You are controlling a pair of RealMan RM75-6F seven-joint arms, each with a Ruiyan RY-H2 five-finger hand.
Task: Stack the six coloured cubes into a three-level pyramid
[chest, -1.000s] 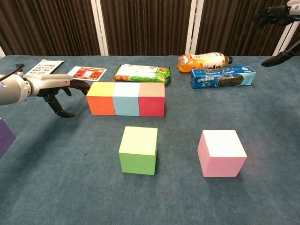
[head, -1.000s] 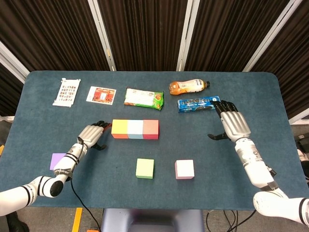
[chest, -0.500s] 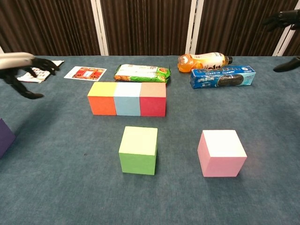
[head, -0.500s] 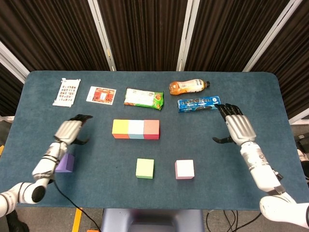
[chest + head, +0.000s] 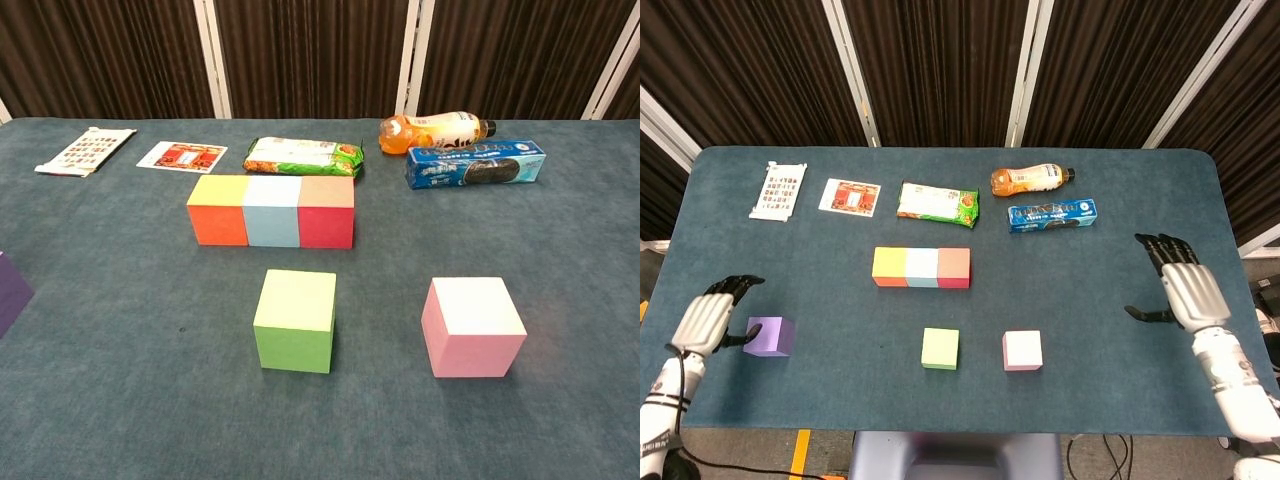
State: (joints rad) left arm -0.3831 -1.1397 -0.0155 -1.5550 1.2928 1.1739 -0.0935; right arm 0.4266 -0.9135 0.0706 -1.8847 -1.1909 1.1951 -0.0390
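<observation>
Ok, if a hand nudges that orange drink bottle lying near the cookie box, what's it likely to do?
The orange drink bottle lies on its side, so it would probably roll rather than slide. It looks full, so likely fairly heavy. The blue cookie box beside it might stop it.

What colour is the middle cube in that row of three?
Light blue middle cube, clearest in the chest view.

Six cubes (image 5: 921, 267); two robot hands (image 5: 702, 319); one bottle (image 5: 1030, 179); three flat items (image 5: 939, 201).

Even, bright overhead light; soft shadows under the cubes (image 5: 295, 320) (faint ones), both views sharp, no glare.
</observation>
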